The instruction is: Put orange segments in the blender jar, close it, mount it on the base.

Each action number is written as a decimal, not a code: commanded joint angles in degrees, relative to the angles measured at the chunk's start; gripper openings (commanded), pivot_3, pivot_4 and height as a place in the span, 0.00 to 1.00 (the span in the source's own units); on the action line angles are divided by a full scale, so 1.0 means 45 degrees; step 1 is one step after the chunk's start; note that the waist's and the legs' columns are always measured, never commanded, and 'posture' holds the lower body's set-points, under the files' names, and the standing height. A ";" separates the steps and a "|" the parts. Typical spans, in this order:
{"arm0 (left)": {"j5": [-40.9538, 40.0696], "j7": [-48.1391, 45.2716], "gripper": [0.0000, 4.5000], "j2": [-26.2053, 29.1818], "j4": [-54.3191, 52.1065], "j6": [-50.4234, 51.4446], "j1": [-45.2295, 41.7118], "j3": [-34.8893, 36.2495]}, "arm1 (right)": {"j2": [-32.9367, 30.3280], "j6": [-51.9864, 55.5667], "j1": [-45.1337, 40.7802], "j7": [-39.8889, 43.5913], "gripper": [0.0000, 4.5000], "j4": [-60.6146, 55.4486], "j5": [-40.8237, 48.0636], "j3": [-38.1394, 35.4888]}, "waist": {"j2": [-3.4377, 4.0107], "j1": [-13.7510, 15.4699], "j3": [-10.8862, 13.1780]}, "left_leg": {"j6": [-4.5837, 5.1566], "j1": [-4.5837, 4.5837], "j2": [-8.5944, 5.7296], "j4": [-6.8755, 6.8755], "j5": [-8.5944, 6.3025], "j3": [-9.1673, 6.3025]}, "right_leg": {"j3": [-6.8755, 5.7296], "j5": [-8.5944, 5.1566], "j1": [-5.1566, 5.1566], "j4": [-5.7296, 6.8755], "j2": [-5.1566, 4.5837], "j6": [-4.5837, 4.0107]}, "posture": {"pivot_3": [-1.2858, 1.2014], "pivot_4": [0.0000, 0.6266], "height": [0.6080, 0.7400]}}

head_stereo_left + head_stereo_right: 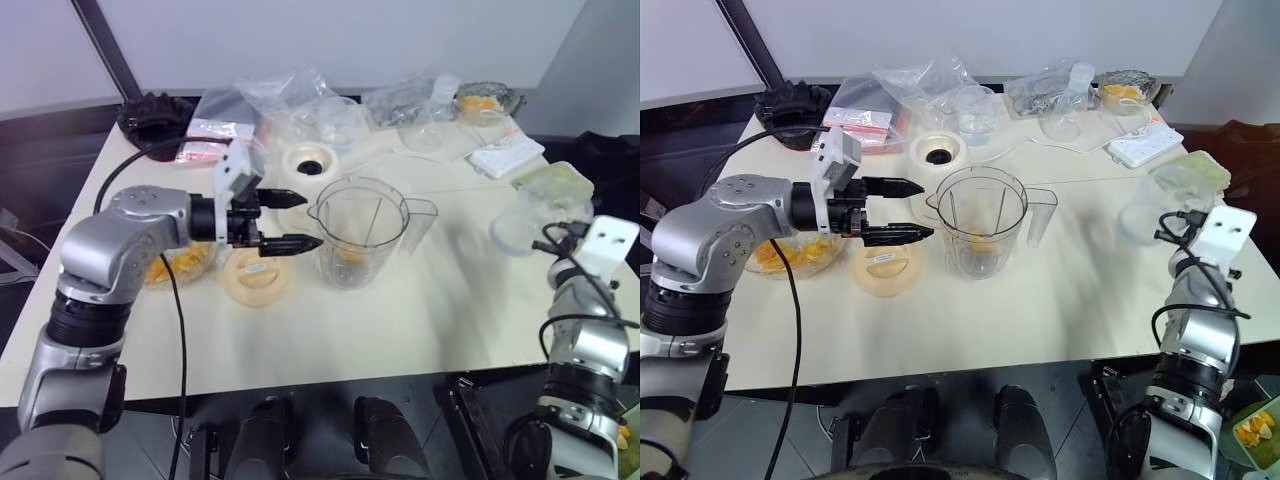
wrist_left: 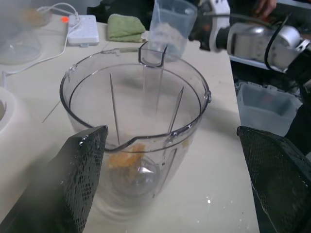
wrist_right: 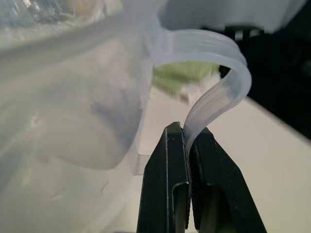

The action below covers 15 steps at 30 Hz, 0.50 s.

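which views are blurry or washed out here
Right wrist view: the clear cup is a soft blur, only the right tool on its handle is crisp. Left wrist view: fingers blurred, blender jar sharp. Left eye view: cup smeared by motion.

Right gripper [image 3: 187,133]: black fingers [image 3: 165,179] closed, pinching a thin translucent curved plastic tab [image 3: 221,92]. Cloudy clear plastic container [image 3: 73,97] alongside, held above cream tabletop [image 3: 262,170]. Green object [image 3: 187,75] behind, blurred.

No legible text, label, brand or number on anything here.
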 commanded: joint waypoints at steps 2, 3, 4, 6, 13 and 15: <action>-0.0254 0.0119 0.99 0.0222 -0.0639 0.0130 0.0120 0.0366 | -0.0410 -0.1261 -0.0326 -0.0367 0.01 0.0915 -0.0054 0.0142 | -0.0001 0.0016 0.0000 | 0.0000 0.0000 -0.0001 0.0000 0.0000 0.0004 | 0.0006 0.0000 0.0001 -0.0004 0.0000 0.0001 | 0.52 0.24 1.00; -0.0218 0.0133 0.99 0.0237 -0.0659 0.0131 0.0158 0.0343 | -0.0454 -0.1413 -0.0383 -0.0379 0.01 0.1228 -0.0058 0.0228 | -0.0001 0.0019 0.0000 | 0.0000 0.0000 -0.0001 0.0000 0.0000 0.0004 | 0.0007 -0.0002 0.0001 -0.0005 0.0000 -0.0003 | 0.52 0.24 1.00; -0.0192 0.0142 0.99 0.0244 -0.0660 0.0125 0.0171 0.0321 | -0.0498 -0.1543 -0.0436 -0.0396 0.01 0.1456 -0.0034 0.0290 | -0.0001 0.0018 0.0000 | 0.0000 0.0001 -0.0001 0.0001 0.0000 0.0005 | 0.0007 -0.0006 0.0003 -0.0005 0.0000 -0.0011 | 0.52 0.24 1.00; -0.0166 0.0186 0.99 0.0288 -0.0689 0.0141 0.0270 0.0312 | -0.0568 -0.1771 -0.0561 -0.0595 0.01 0.1958 -0.0059 0.0417 | -0.0001 0.0008 0.0000 | 0.0000 0.0008 -0.0002 0.0001 0.0000 0.0006 | 0.0009 -0.0006 0.0006 -0.0005 0.0000 -0.0013 | 0.52 0.24 1.00; -0.0254 0.0430 0.99 0.0275 -0.0898 0.0345 0.0421 0.0348 | -0.0477 -0.2059 -0.0702 -0.1391 0.01 0.2677 -0.0109 0.0815 | -0.0002 0.0003 0.0001 | 0.0000 0.0011 -0.0001 -0.0004 0.0000 0.0005 | 0.0012 -0.0007 0.0006 -0.0006 0.0003 -0.0013 | 0.52 0.24 1.00; -0.0252 0.0477 0.99 0.0240 -0.0909 0.0375 0.0433 0.0356 | -0.0412 -0.2112 -0.0701 -0.1470 0.01 0.2821 -0.0051 0.0920 | -0.0002 0.0003 0.0000 | 0.0000 0.0012 -0.0001 -0.0004 0.0000 0.0004 | 0.0012 -0.0007 0.0007 -0.0005 0.0003 -0.0013 | 0.52 0.24 1.00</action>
